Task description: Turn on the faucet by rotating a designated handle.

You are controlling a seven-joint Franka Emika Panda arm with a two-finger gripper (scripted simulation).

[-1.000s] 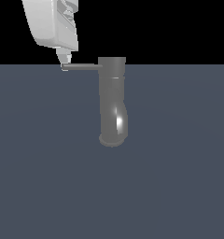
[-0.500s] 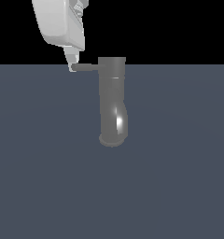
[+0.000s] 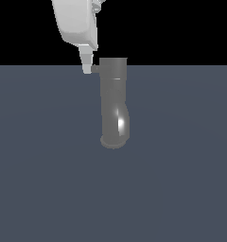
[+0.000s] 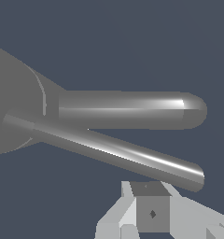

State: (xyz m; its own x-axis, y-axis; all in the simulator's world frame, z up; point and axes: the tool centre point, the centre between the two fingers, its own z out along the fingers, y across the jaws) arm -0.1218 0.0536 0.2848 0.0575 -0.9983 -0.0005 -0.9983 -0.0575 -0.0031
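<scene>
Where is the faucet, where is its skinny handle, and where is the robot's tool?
faucet (image 3: pixel 113 101): exterior view, middle of the thick tube.
handle (image 4: pixel 128 156): wrist view, middle of the thin bar.
tool (image 3: pixel 88 64): exterior view, fingertip beside the tube's top.

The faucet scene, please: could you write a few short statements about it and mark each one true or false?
1. The faucet is a grey tube with a bend. True.
2. The gripper is beside the flared foot. False: it is up by the handle, near the tube's top.
3. The handle is thinner than the tube. True.
4. A cup stands beside the faucet. False: no cup is visible.
</scene>
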